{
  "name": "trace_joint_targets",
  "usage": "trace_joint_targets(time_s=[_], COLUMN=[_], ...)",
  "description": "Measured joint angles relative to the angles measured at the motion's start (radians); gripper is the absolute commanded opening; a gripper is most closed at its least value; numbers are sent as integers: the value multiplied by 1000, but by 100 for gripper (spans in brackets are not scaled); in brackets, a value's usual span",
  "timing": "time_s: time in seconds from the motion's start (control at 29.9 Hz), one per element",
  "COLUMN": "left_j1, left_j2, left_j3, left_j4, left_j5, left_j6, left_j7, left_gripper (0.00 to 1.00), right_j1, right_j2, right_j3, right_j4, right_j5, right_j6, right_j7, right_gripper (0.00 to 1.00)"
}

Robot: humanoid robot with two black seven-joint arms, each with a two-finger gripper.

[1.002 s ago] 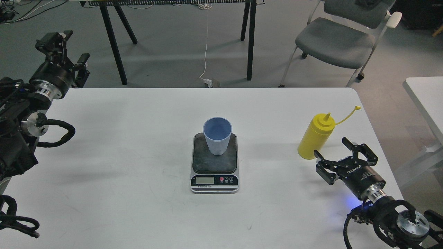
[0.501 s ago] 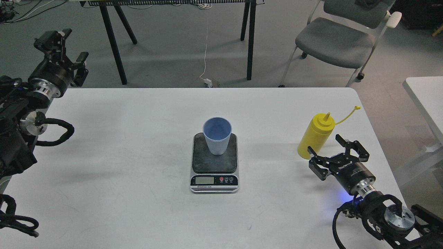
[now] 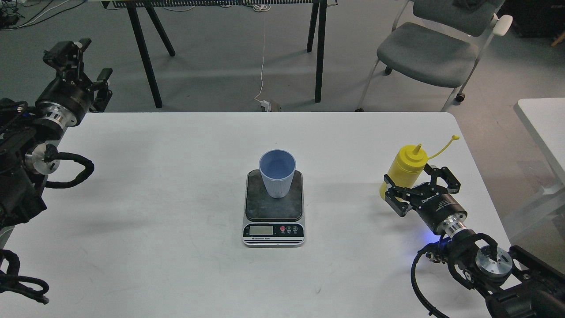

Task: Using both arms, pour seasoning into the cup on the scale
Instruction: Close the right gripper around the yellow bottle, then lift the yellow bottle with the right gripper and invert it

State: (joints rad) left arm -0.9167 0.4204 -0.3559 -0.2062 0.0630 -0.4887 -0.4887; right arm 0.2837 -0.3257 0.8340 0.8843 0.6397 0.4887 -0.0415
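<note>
The light blue ribbed cup [image 3: 276,173] stands upright on the dark platform of the scale [image 3: 273,212] in the middle of the white table [image 3: 176,185]. The yellow seasoning bottle [image 3: 404,170] stands upright near the table's right edge, its cap strap pointing up to the right. My right gripper [image 3: 417,181] is open, with its fingers on either side of the bottle's lower body. My left gripper [image 3: 81,59] is open and empty, held high at the table's far left corner.
The table's right edge lies just beyond the bottle. Behind the table are black trestle legs [image 3: 145,57], a cable on the floor and a grey chair [image 3: 432,48]. A second white table [image 3: 545,123] shows at the right.
My right gripper has moved sideways to the left, from just short of the bottle to around its lower body. The left arm has barely moved.
</note>
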Motion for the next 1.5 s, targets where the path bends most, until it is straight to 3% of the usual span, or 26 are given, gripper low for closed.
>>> trace_joint_targets(time_s=[0.27, 0.57, 0.63, 0.97, 1.24, 1.5], left_j1=[1, 1, 1, 0, -10, -19], left_j2=[0, 0, 0, 0, 6, 5], left_j3=[1, 1, 1, 2, -4, -15], left_j4=[0, 1, 1, 0, -1, -3], left_j5=[0, 1, 1, 1, 0, -2], left_j6=[0, 0, 0, 0, 0, 0], left_j7=[0, 0, 0, 0, 0, 0], left_gripper=[79, 79, 78, 79, 78, 79], right_j1=[30, 37, 36, 40, 175, 414], right_j2=[27, 61, 63, 56, -65, -135], right_j3=[0, 45, 47, 48, 133, 138], right_j4=[-56, -88, -88, -80, -42, 18], right_j5=[-14, -149, -163, -188, -469, -1028], right_j6=[0, 0, 0, 0, 0, 0], right_j7=[1, 53, 57, 58, 57, 49], right_gripper=[71, 70, 62, 57, 54, 52])
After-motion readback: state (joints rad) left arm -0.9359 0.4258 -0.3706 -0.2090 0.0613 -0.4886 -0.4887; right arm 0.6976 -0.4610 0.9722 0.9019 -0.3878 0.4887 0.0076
